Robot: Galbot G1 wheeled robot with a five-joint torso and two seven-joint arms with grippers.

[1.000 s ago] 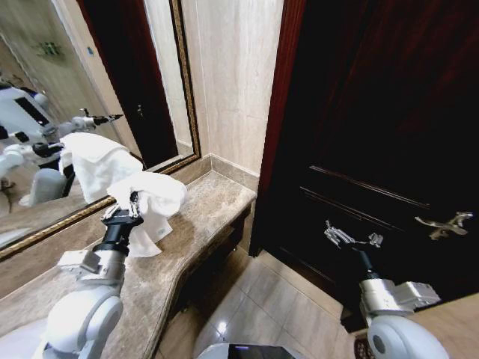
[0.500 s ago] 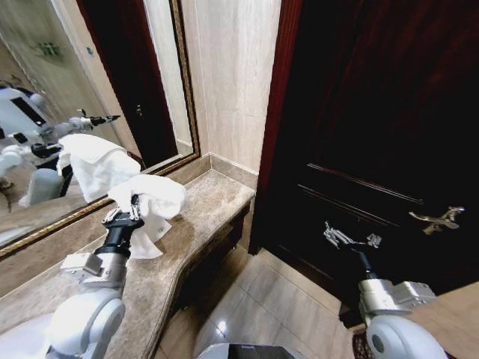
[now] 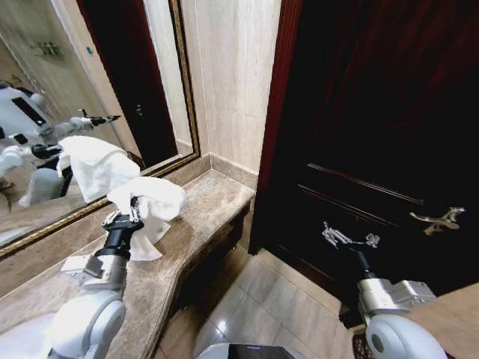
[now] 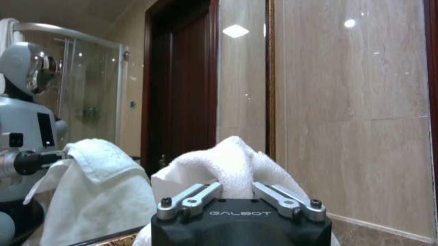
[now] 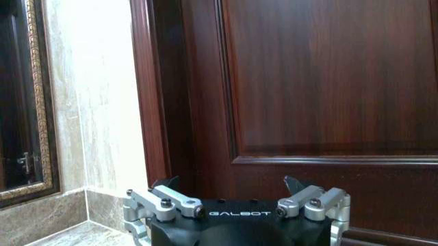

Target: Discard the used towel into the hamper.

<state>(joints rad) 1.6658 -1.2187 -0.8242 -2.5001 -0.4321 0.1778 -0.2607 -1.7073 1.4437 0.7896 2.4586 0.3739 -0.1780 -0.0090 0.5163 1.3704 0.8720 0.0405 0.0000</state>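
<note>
We've got a brown marble table [image 3: 202, 206] running along the mirror wall, beige tiled floor [image 3: 281, 307] below it, nothing sitting on top.

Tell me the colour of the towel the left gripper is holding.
White. The towel bunched in the left gripper shows best in the head view.

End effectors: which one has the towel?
The left end effector, shut on the white towel over the countertop; the right end effector is open, empty.

"GALBOT" on both pincer housings
</note>
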